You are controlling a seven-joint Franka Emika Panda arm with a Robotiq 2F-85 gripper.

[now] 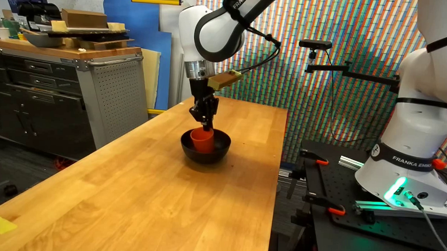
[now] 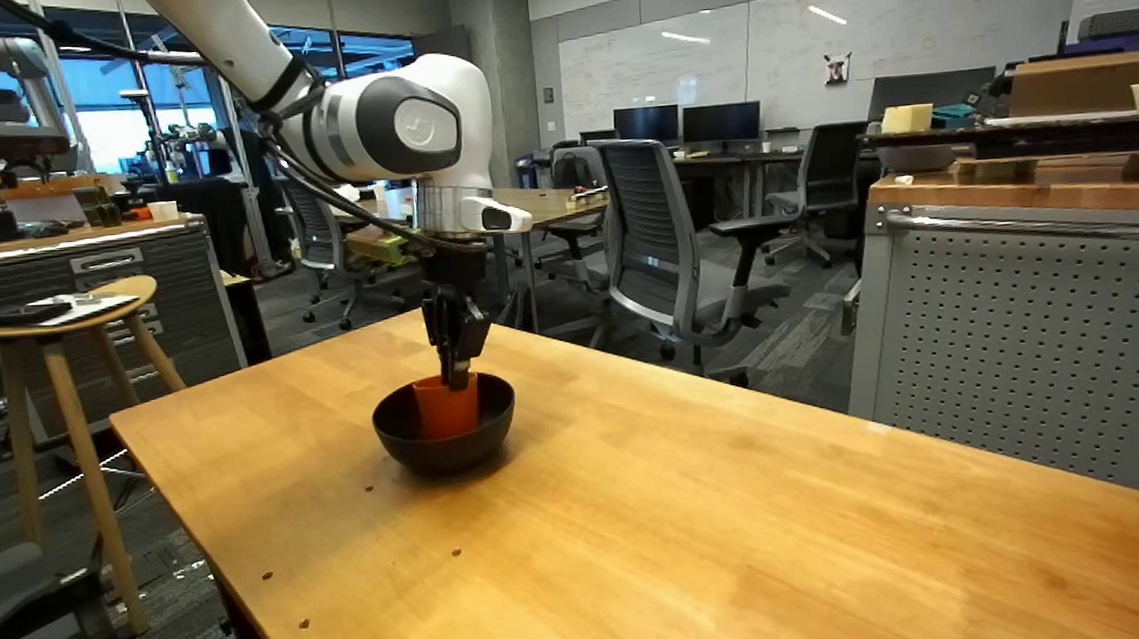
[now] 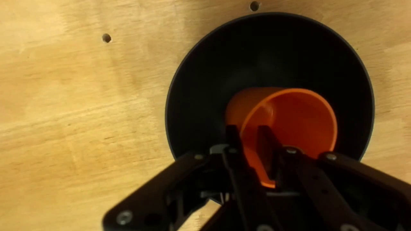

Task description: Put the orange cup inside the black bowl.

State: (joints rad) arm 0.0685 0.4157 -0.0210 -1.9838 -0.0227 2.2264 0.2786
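The orange cup (image 1: 202,141) stands inside the black bowl (image 1: 204,159), roughly upright, on the wooden table. Both also show in an exterior view, the cup (image 2: 444,413) and the bowl (image 2: 444,459). In the wrist view the cup (image 3: 298,118) sits off the middle of the bowl (image 3: 260,54). My gripper (image 3: 248,129) is partly open around the cup's near wall: one finger is outside the cup, the other inside its mouth. A gap shows between the inner finger and the wall. In both exterior views the gripper (image 1: 207,128) (image 2: 456,379) points down at the cup's rim.
The wooden table (image 1: 161,208) has small holes near the bowl. A Franka base (image 1: 404,172) and a camera on an arm (image 1: 315,45) stand beside the table. A grey cabinet (image 2: 1031,327), office chairs (image 2: 664,243) and a stool (image 2: 58,315) stand around it.
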